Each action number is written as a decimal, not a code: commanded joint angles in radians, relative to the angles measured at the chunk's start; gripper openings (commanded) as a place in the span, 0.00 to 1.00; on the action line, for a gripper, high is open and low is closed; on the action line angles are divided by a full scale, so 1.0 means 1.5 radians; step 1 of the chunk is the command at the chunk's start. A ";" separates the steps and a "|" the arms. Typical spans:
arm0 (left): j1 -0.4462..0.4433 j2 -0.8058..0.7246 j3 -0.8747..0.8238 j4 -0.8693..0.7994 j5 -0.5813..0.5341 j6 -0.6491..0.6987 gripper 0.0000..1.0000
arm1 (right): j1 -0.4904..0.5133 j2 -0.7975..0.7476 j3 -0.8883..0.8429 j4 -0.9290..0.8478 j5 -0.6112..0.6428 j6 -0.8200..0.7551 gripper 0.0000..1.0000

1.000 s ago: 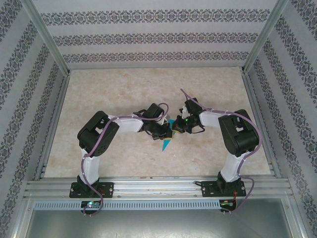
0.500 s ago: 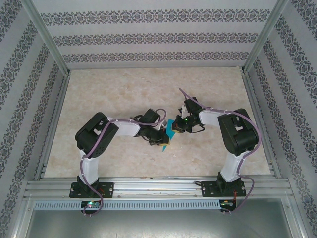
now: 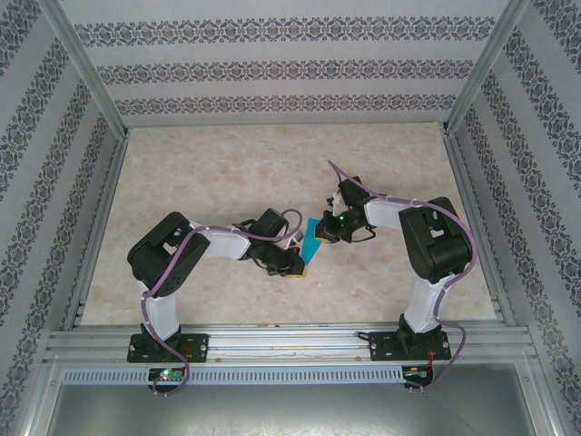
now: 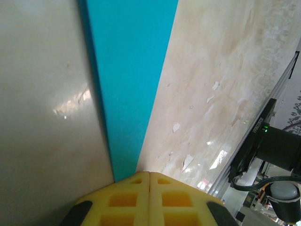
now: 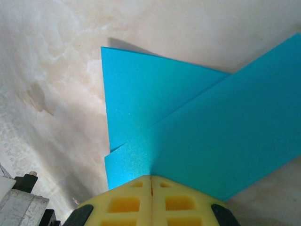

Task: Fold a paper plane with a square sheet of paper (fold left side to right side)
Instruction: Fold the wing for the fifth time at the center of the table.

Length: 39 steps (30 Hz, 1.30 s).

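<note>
Left gripper (image 4: 149,176) and right gripper (image 5: 151,180) each press the paper plane (image 3: 311,239) onto the table. Its long axis runs straight away from the left jaws.

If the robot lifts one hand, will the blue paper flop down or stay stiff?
It won't flop down: the paper lies on the table. Its folded layers overlap, so it is likely stiffer than a flat sheet. It looks light: the paper is thin.
</note>
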 commanded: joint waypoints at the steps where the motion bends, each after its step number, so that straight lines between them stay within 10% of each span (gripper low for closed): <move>1: -0.023 -0.001 -0.047 -0.090 -0.005 0.019 0.00 | -0.017 0.047 -0.016 -0.063 0.106 -0.014 0.00; 15: -0.016 -0.134 -0.053 -0.035 -0.057 0.009 0.00 | -0.004 0.007 0.069 -0.091 0.080 -0.030 0.00; 25: 0.030 -0.324 -0.112 0.004 -0.293 0.030 0.00 | 0.031 -0.136 0.099 -0.189 0.219 -0.022 0.39; 39: 0.058 -0.594 -0.194 -0.071 -0.641 0.147 0.48 | 0.219 -0.179 0.160 -0.393 0.481 0.268 0.80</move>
